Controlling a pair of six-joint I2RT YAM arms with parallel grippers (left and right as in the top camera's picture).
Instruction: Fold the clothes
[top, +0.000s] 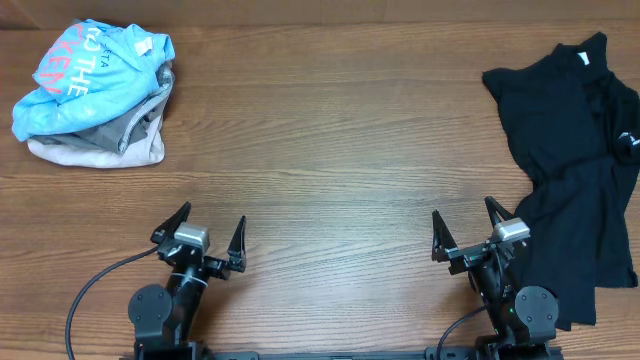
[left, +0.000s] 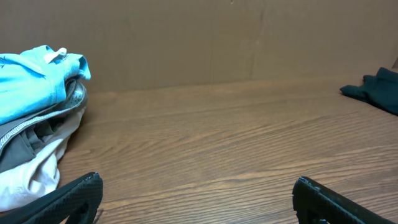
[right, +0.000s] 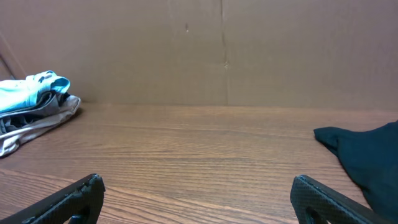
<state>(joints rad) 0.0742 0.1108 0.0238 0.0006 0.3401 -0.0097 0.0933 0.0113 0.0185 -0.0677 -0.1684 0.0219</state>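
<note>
Progress: you look to be partway, three pieces folded and stacked | upper left: blue tee (top: 90, 65) folded on grey and cream pieces (top: 112, 146) | right edge: black shirt (top: 570, 150) rumpled, unfolded | bottom: left gripper (top: 214, 216), right gripper (top: 463, 210), fingers apart, both empty

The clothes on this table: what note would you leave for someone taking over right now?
Left fingers open, holding nothing; right fingers open, holding nothing.
Blue T-shirt lies folded on top of the grey and cream pieces, far left.
Black shirt lies rumpled on the right side, reaching down beside the right arm.
Done: blue, grey and cream pieces folded and stacked.
Left: fold the black shirt.
</note>
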